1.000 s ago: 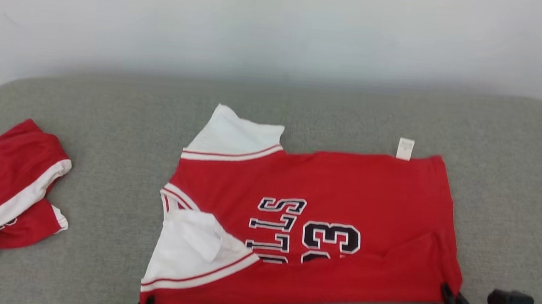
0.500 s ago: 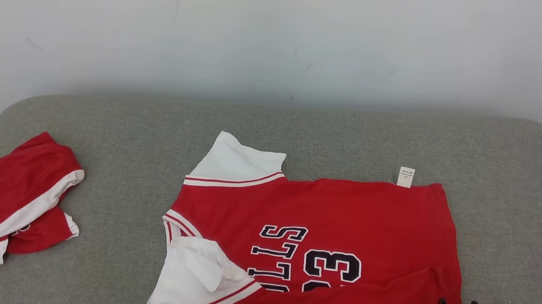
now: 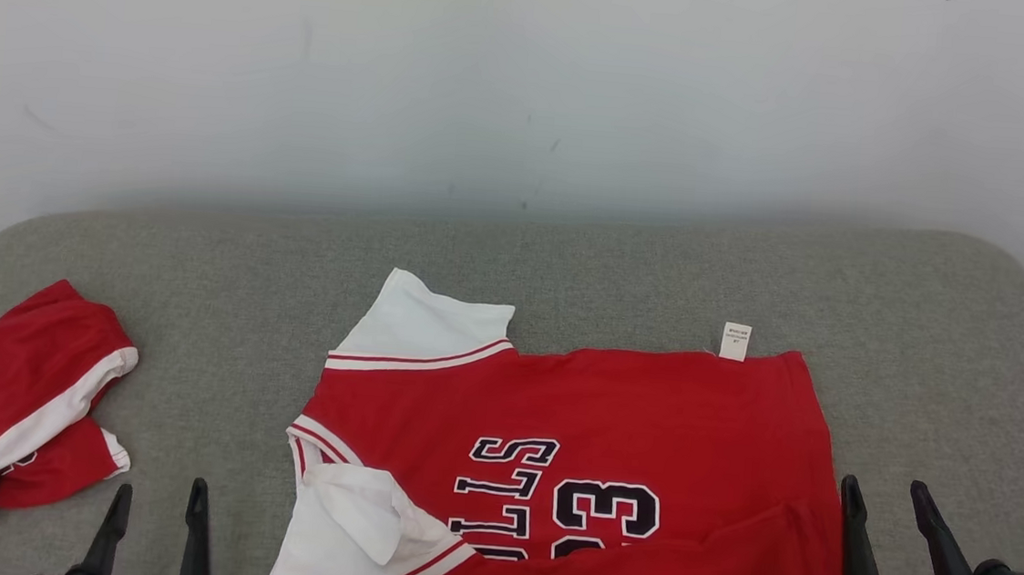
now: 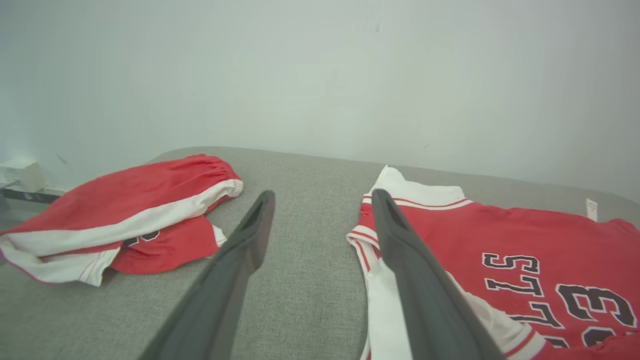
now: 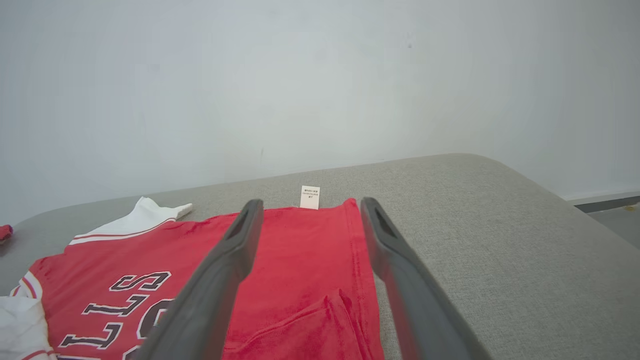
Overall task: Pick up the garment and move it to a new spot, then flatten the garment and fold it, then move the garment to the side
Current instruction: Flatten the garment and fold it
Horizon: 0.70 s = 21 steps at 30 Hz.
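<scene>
The garment is a red jersey with white sleeves, dark letters and a number. It lies spread sideways on the grey cushion, with its near edge folded up over part of the print. My left gripper is open above bare cushion, left of the jersey's white sleeve. My right gripper is open beside the jersey's right hem, holding nothing. In the left wrist view the left gripper spans bare cushion beside the garment. In the right wrist view the right gripper frames the garment's hem and its white label.
Red shorts with a white stripe lie crumpled at the cushion's left end, also seen as the shorts. A white wall runs behind the cushion. The cushion's right edge drops to the floor. A small white box sits by the wall.
Both grippers went from shut on the garment's near corners to open and have let go. They now stand apart from the cloth. The head camera has tilted upward.
</scene>
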Available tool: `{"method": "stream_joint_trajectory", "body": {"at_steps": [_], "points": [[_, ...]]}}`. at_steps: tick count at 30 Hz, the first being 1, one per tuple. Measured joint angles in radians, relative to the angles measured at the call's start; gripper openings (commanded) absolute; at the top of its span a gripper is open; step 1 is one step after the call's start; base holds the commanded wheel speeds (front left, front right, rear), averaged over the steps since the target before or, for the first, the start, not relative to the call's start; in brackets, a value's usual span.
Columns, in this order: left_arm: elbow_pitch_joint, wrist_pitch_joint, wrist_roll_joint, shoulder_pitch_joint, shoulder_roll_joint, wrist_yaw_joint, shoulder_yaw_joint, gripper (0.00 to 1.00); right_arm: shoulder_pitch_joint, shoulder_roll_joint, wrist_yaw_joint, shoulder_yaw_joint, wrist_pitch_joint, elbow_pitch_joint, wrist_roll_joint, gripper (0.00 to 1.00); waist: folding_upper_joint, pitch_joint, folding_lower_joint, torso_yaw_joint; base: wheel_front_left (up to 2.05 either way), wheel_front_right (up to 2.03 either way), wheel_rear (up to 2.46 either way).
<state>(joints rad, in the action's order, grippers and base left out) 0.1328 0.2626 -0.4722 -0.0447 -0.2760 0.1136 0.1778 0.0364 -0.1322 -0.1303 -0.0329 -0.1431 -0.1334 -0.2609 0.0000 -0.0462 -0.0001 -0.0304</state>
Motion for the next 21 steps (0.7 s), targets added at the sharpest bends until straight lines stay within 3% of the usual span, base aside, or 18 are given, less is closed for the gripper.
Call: {"method": "stream_joint_trajectory", "body": {"at_steps": [3,12,21], "points": [[-0.032,0.000,0.060,-0.018,-0.023,-0.008,0.011,1.00,0.020,0.013,0.000,-0.001,-0.029,0.021,0.000,1.00,0.0000,-0.006,0.0001,-0.004,0.00,0.00,0.00],[-0.097,0.000,0.093,-0.072,-0.062,-0.043,-0.014,1.00,0.080,0.023,0.000,0.030,-0.079,0.047,0.007,1.00,0.0000,-0.005,0.0001,0.001,0.00,0.00,0.00],[-0.088,0.000,0.091,-0.123,-0.052,-0.062,-0.061,1.00,0.103,0.018,0.000,0.037,-0.095,0.037,0.000,1.00,0.0000,0.002,0.0001,0.016,0.00,0.00,0.00]]}}
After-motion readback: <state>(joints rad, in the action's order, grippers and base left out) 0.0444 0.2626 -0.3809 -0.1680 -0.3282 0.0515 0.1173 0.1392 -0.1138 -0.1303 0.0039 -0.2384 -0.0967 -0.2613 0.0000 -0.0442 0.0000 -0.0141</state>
